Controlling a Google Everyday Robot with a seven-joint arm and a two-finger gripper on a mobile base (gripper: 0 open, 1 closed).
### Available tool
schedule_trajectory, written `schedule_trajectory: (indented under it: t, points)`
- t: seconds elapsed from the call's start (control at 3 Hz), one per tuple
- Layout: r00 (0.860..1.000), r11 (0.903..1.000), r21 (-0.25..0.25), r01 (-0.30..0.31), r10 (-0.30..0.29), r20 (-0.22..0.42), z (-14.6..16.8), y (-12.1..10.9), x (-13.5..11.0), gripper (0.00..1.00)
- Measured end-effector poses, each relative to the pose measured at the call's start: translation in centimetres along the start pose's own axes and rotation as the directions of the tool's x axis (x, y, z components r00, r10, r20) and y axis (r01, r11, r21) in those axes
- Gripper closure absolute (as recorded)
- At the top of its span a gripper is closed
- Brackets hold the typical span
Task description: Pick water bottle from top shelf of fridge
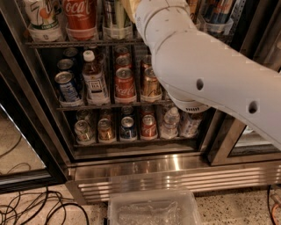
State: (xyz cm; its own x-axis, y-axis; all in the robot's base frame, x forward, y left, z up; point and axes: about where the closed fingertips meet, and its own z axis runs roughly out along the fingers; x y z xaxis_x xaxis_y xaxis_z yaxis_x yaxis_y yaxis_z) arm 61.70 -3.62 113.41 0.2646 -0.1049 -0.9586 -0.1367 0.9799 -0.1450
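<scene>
My white arm [206,74] reaches up from the right into the open fridge [175,173] and fills the upper right of the view. My gripper is only partly visible; it lies beyond the arm's end at the top shelf [83,43], at or above the frame's top edge. The top shelf's translucent holders [44,33] hold a green-and-white labelled bottle [41,13], a Coca-Cola bottle [81,15] and a dark bottle [116,17]. The large clear water bottle does not show; the arm hides the shelf's right part.
The middle rack holds cans and a brown-drink bottle with a white cap [94,79]. The bottom rack holds cans and small clear bottles [170,123]. A clear plastic bin [153,208] sits on the floor in front. Cables [35,206] lie at lower left by the open glass door [17,145].
</scene>
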Motion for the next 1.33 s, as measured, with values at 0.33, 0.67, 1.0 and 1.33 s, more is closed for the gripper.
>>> schedule_trajectory:
  t: [0.33,0.67,1.0,1.33]
  points:
    - [1.000,1.0000,0.004,0.005,-0.005,-0.019,-0.2,-0.1,0.6,0.30]
    - [0.999,1.0000,-0.001,-0.002,0.002,-0.050,-0.8,0.3,1.6,0.31]
    - [0.997,0.9999,-0.002,-0.012,0.012,-0.081,-1.3,0.6,2.7,0.31]
    - [0.994,0.9998,0.002,-0.018,0.018,-0.104,-1.4,0.6,3.6,0.32]
